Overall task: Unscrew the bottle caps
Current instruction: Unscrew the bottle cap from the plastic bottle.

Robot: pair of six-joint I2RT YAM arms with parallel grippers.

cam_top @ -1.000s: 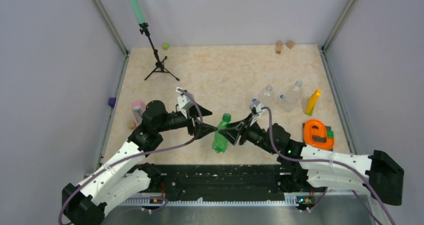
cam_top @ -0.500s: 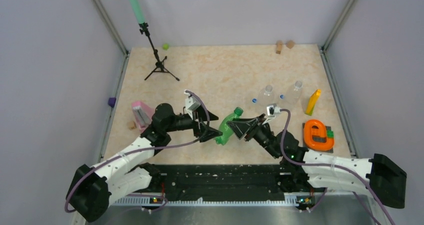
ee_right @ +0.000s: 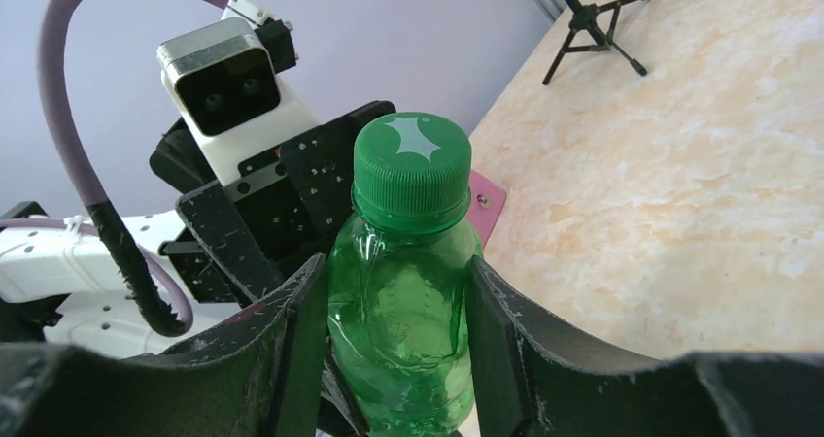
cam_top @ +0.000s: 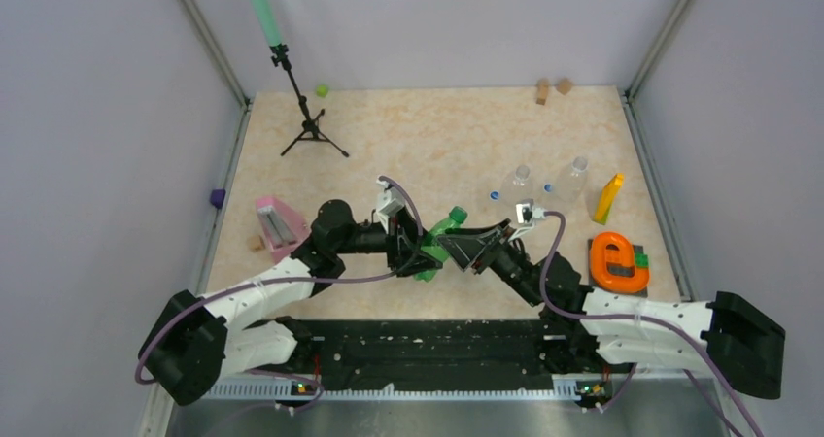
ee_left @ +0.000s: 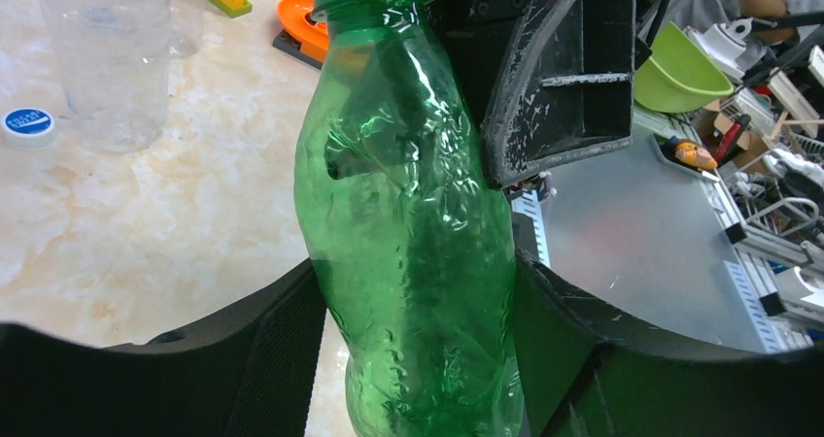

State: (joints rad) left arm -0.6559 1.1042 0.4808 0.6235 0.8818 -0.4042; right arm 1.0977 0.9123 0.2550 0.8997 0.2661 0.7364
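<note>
Now, nearest the arms: translucent green plastic bottle (ee_left: pixel 408 194), tilted, neck toward the far right. Its base is held clear of the marbled beige table top (cam_top: pixel 437 136).

Its dark green ribbed screw cap (ee_right: pixel 411 170) is seated on the neck, untouched.

Holder one, right gripper (ee_right: pixel 396 282): partly closed on the shoulder just under the cap, as a second ago.

Holder two, left gripper (ee_left: pixel 418 320): changed. It was standing off at the bottle's left and is now drawn in, fingers against both sides of the lower body.

Judgement: braced in two places, so one gripper could probably let go and take the cap.

Farther off: clear colourless plastic bottle (ee_left: pixel 102 58), standing. A blue round plastic cap (ee_left: pixel 27 121) lies loose beside it, so that one looks done.
</note>
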